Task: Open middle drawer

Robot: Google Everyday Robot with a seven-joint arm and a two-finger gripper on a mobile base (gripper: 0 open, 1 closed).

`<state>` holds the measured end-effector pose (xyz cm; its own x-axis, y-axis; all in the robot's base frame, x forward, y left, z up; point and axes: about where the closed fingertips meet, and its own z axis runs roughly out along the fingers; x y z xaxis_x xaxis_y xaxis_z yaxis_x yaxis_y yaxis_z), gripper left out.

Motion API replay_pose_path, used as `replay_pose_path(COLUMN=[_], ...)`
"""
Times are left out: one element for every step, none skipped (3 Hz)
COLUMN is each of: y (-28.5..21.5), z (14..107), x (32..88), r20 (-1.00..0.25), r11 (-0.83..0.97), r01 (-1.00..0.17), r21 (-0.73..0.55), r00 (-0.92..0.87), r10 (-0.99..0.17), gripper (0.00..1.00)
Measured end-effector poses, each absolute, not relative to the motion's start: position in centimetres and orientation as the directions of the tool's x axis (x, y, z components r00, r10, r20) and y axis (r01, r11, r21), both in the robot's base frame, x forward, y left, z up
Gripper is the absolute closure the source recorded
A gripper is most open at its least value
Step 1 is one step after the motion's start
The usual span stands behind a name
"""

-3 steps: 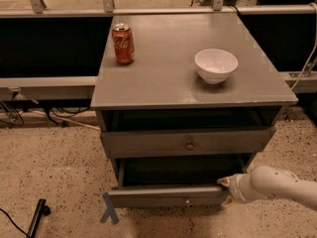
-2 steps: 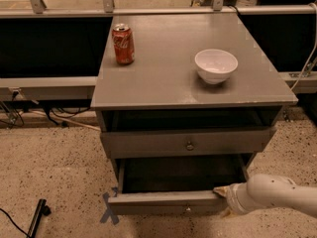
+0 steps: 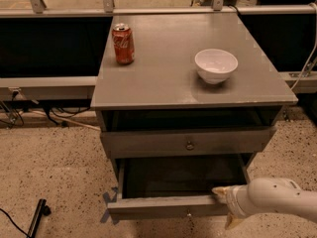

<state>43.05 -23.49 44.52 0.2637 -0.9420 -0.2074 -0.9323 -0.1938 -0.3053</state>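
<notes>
Grey matte wood: middle drawer (image 3: 163, 207), wide flat front w/ small round metal knob at centre, sits low under the bench (image 3: 163, 86), pulled well out to the near side, dark inside. Gripper (image 3: 226, 202), pale, on a smooth white arm, is at the front's right end, touching its top edge; jaws' gap: open. Upper drawer (image 3: 148, 144) is above. On the bench: red can (image 3: 123, 43) far left, white bowl (image 3: 216, 65) right.

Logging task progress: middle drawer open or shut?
Open. The middle drawer stands well forward of the drawer above, its dark inside exposed. The tool is at its front's right end.
</notes>
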Motion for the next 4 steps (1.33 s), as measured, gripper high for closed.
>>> replay_pose_path(y=[-22.7, -22.3, -22.1, -22.4], z=[46.6, 48.0, 48.0, 47.3], x=[44.8, 47.2, 49.9, 52.4], r20=[-0.203, -0.174, -0.180, -0.172], r11=[-0.227, -0.255, -0.229, -0.176], r01=[-0.902, -0.881, -0.890, -0.910], r21=[-0.368, -0.400, -0.395, -0.375], r00=[0.316, 0.346, 0.320, 0.255], r10=[-0.927, -0.922, -0.930, -0.951], gripper=[0.20, 0.28, 0.46, 0.77])
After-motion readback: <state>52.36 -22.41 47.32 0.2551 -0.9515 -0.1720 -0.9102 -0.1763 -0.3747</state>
